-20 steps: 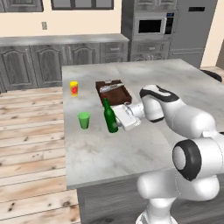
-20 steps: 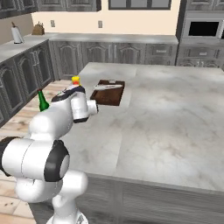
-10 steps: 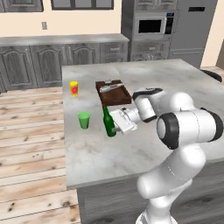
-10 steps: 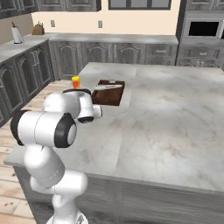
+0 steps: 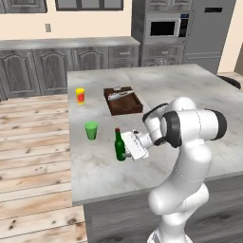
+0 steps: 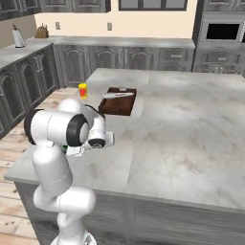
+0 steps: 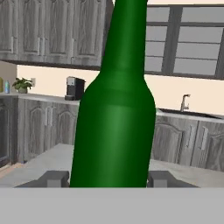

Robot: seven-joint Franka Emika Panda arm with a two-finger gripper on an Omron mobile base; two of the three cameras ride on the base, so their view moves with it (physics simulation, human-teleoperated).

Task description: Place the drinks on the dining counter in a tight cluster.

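Fingers (image 7: pixel 54 178) around upright green bottle (image 5: pixel 120 146)

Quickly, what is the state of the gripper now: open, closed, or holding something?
Gripper: shut on the green bottle, one jaw on each side of its body, upright above the dining counter.

Both base views look forward and down from behind the arm, left and right of it, sharing the marble worktop (image 5: pixel 156 80) and its brown tray (image 5: pixel 123 100) (image 6: pixel 118 101), while the hand view sits level, close against the green bottle (image 7: pixel 114 118).
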